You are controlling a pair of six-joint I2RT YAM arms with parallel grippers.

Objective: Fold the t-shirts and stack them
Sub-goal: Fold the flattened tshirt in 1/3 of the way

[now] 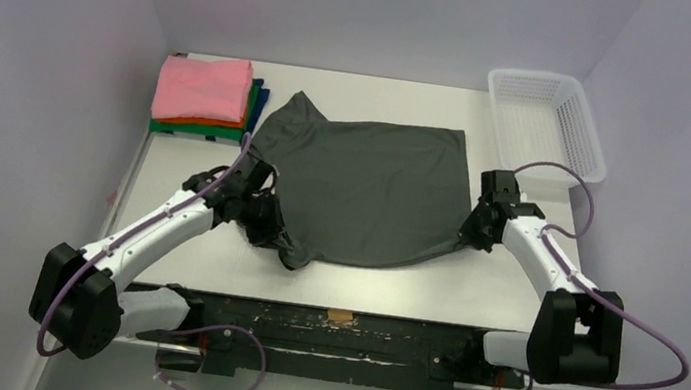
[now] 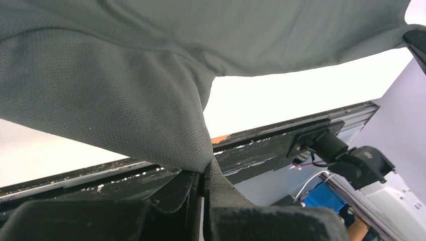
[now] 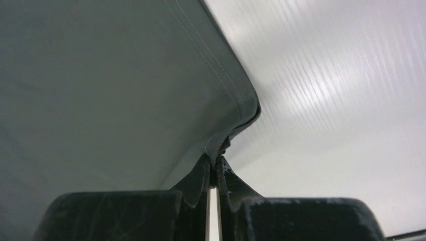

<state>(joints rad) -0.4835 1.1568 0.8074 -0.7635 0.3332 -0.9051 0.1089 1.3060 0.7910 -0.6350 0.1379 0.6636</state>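
Grips grey shirt (image 1: 363, 187), spread on the surface (image 1: 390, 287), by its near corners with left and right jaws clamped on cloth, seemingly to lift and fold it for the stack (image 1: 202, 90) far left.

Desk and basket.
A white mesh basket (image 1: 545, 120) is set at the far right corner of the pale desk (image 1: 409, 294); a small tan strip (image 1: 340, 315) is seen at the near edge.
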